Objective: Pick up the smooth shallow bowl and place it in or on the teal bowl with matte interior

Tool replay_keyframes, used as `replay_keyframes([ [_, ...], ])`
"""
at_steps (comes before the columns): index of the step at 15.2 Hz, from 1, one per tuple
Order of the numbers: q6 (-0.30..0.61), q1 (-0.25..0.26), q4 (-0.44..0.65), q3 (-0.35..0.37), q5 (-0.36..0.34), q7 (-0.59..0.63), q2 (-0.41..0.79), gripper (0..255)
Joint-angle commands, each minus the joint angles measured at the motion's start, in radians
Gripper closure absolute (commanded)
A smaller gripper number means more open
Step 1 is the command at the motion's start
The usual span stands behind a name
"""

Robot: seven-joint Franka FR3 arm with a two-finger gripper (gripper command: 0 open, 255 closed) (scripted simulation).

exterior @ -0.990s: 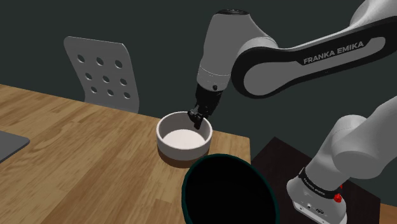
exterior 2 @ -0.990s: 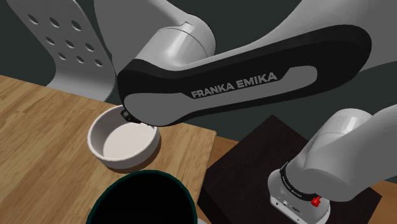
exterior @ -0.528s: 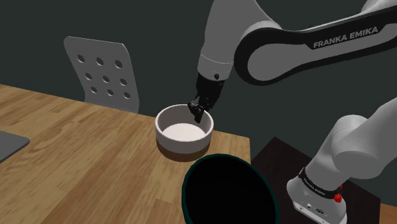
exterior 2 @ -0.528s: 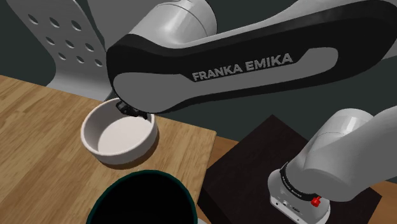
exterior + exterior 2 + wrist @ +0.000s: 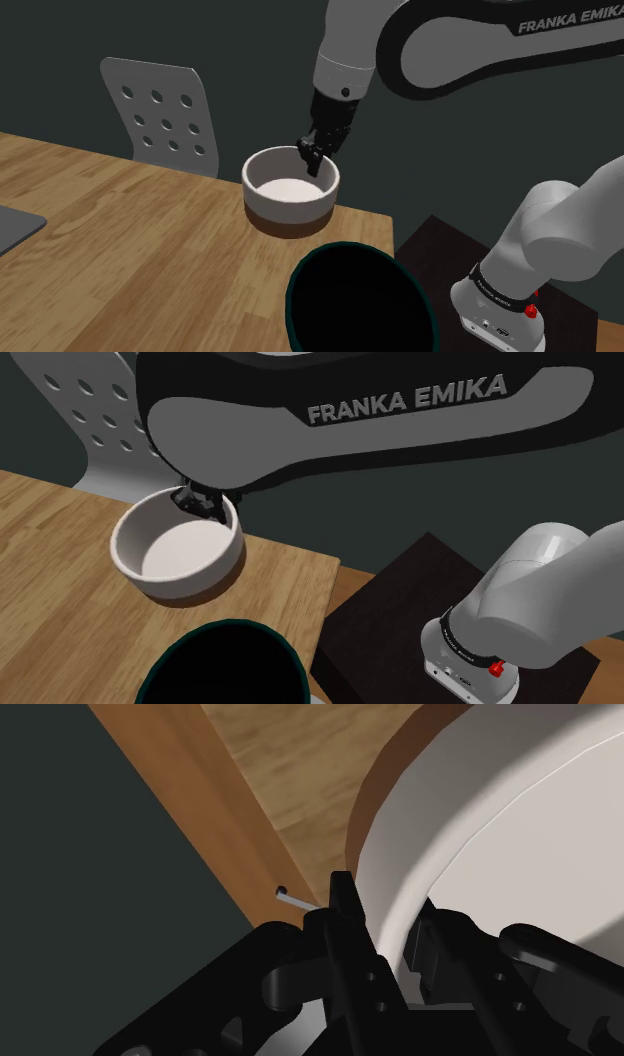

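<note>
- A black two-finger gripper (image 5: 313,160) hangs from a white robot arm over a wooden tabletop (image 5: 120,230), and its tips are at the rim of a white bowl (image 5: 290,200) with a brown base.
- The white bowl is close to the tabletop's far edge, near the corner that faces the robot's dark stand (image 5: 432,236). It looks to be just clear of the wood, though I cannot be sure of the gap.
- The teal bowl (image 5: 360,300) has a dark inside and a thin teal rim. It stands empty at the near edge of the tabletop, just beside the white bowl.
- A grey chair (image 5: 165,115) with round holes in its back stands beyond the far edge.
- What could go wrong, as I judge it:
  - The grip takes only one side of a smooth wall, so the bowl's weight could swing it downward or let it slide out.
  - The teal bowl is tall and close, so a low carry could knock the brown base against its rim.
  - A release off centre could leave the white bowl tipped on that rim.
- In the wrist view the fingers (image 5: 345,919) are nearly closed. One is outside the bowl's wall (image 5: 400,874) and the other inside, pinching it between them.
</note>
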Motion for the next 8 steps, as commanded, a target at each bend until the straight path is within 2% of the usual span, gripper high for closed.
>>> replay_keyframes([
  [1,-0.026,-0.001,0.026,-0.002,-0.002,0.0,0.0,255],
  [8,-0.119,-0.006,0.121,-0.011,-0.007,0.0,0.001,255],
])
